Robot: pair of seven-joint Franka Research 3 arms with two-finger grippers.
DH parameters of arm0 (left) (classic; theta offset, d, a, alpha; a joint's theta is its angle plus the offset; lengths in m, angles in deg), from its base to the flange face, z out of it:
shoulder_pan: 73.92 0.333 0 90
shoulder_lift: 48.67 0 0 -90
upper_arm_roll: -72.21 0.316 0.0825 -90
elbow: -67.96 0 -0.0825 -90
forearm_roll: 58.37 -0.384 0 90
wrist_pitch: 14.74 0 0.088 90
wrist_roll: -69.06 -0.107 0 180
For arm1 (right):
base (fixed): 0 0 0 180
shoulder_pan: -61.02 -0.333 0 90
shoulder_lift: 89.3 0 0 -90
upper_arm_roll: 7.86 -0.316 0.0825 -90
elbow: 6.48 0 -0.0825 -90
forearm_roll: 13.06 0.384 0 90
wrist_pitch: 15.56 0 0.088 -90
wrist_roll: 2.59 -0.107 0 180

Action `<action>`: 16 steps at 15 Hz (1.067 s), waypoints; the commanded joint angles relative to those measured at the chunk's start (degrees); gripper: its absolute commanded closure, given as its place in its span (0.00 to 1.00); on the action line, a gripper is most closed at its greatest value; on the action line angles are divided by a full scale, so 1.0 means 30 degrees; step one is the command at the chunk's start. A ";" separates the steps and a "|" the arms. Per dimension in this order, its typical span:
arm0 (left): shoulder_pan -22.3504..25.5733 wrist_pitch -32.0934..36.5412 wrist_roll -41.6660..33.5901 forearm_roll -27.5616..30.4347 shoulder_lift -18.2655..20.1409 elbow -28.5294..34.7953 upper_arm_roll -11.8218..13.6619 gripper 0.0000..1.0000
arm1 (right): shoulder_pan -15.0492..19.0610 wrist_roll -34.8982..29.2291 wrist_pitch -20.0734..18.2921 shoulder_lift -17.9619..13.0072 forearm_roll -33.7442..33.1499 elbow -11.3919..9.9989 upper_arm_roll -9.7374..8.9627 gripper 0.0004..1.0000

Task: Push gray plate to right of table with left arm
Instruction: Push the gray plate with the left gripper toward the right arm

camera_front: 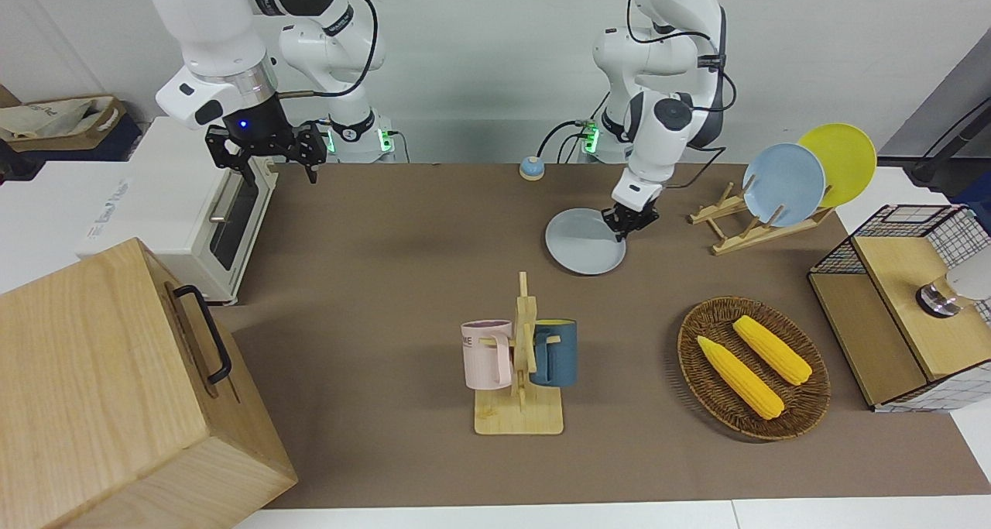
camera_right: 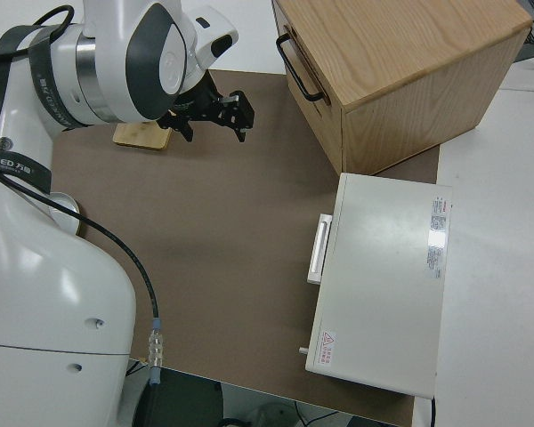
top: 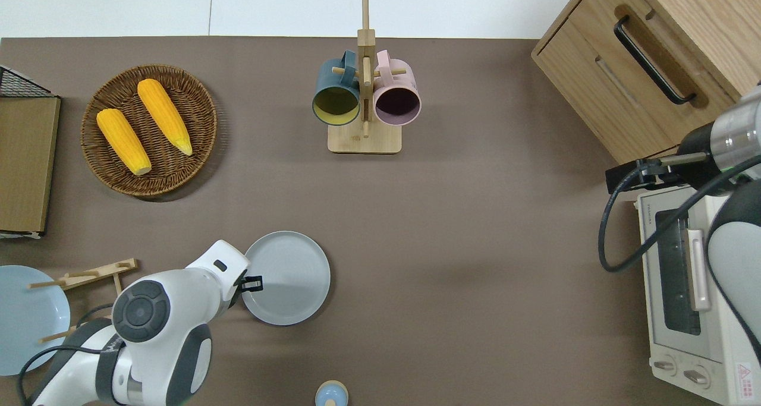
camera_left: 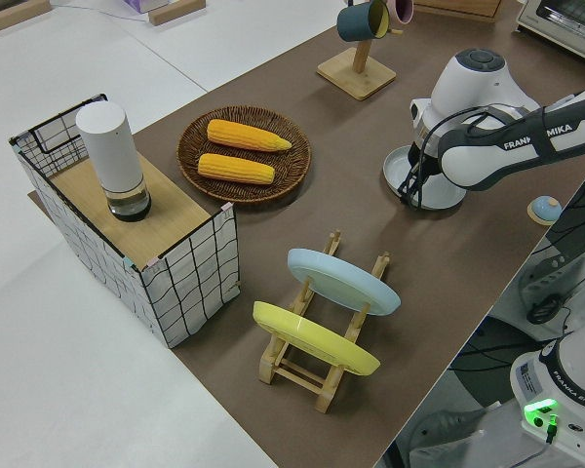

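Observation:
The gray plate (camera_front: 584, 241) lies flat on the brown table (camera_front: 387, 281), near the robots' edge; it also shows in the overhead view (top: 286, 278) and the left side view (camera_left: 439, 180). My left gripper (top: 252, 283) is low at the plate's rim, on the side toward the left arm's end of the table, and touches it. It also shows in the front view (camera_front: 629, 223). My right arm is parked, with its gripper (camera_front: 263, 148) open.
A mug rack (top: 364, 97) with a blue and a pink mug stands farther from the robots. A wicker basket (top: 148, 129) holds two corn cobs. A plate rack (camera_front: 782, 184) holds a sky-blue and a yellow plate. A toaster oven (top: 689, 281) and a wooden cabinet (top: 654, 55) stand at the right arm's end.

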 commanded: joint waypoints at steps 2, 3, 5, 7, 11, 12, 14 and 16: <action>-0.2982 -0.0389 0.4002 0.0085 -0.1360 -0.0790 0.0094 1.00 | 0.0014 -0.0061 -0.0196 -0.0139 0.0134 0.0026 0.0004 0.02; -0.3597 -0.0389 0.4851 0.0085 -0.1594 -0.1053 0.0094 1.00 | 0.0014 -0.0061 -0.0196 -0.0110 0.0134 0.0026 0.0004 0.02; -0.4536 -0.0651 0.6405 0.0085 -0.1975 -0.1463 0.0094 1.00 | 0.0014 -0.0090 -0.0196 -0.0110 0.0134 0.0026 0.0004 0.02; -0.5474 -0.0740 0.7550 0.0085 -0.2414 -0.1844 0.0094 1.00 | 0.0014 -0.0061 -0.0196 -0.0110 0.0134 0.0026 0.0004 0.02; -0.7027 -0.0741 1.0184 0.0085 -0.3352 -0.3102 0.0094 1.00 | 0.0014 -0.0061 -0.0196 -0.0110 0.0134 0.0026 0.0004 0.02; -0.7408 -0.0741 1.0946 0.0085 -0.3644 -0.3512 0.0094 1.00 | 0.0014 -0.0061 -0.0196 -0.0110 0.0134 0.0055 0.0004 0.02; -0.8054 -0.0741 1.1800 0.0085 -0.4026 -0.4041 0.0094 1.00 | 0.0014 -0.0061 -0.0196 -0.0110 0.0134 0.0026 0.0004 0.02; -0.8493 -0.0741 1.2444 0.0114 -0.4407 -0.4452 0.0007 1.00 | 0.0014 -0.0061 -0.0196 -0.0110 0.0134 0.0026 0.0004 0.02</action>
